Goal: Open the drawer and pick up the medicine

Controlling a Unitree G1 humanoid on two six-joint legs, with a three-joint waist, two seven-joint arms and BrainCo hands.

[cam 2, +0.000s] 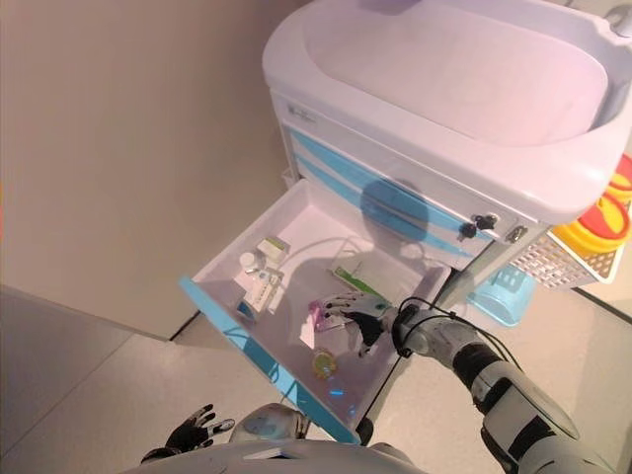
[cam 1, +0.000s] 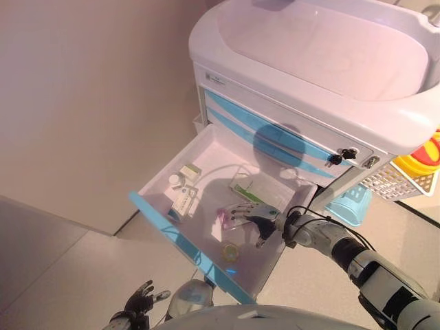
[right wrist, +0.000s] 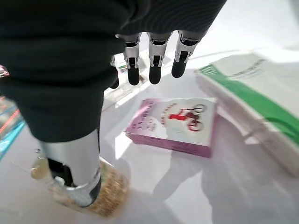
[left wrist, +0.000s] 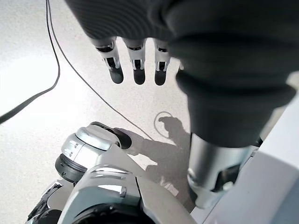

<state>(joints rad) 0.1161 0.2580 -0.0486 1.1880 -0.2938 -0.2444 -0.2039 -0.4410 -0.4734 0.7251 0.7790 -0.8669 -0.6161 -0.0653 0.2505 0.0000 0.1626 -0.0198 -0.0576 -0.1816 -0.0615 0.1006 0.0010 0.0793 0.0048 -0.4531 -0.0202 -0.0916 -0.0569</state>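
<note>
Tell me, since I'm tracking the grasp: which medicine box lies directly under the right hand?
The pink box, flat beneath the open right hand; the green-striped box lies beside it.

The drawer (cam 1: pixel 271 268) stands pulled out of the cart (cam 1: pixel 309 82). In it, several small boxes (cam 1: pixel 184 201) lie near its left side, a flat box (cam 1: pixel 256 196) toward the back right, a small box (right wrist: pixel 175 125) mid-drawer, and a round jar (cam 1: pixel 229 253) by the front right edge.

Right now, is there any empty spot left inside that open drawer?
Yes. The drawer floor is bare at the back, near the cart. The front left is crowded with white boxes. The right robot hand hovers over the pink box, with the green-striped box beside it and a small amber jar nearer the front.
</note>
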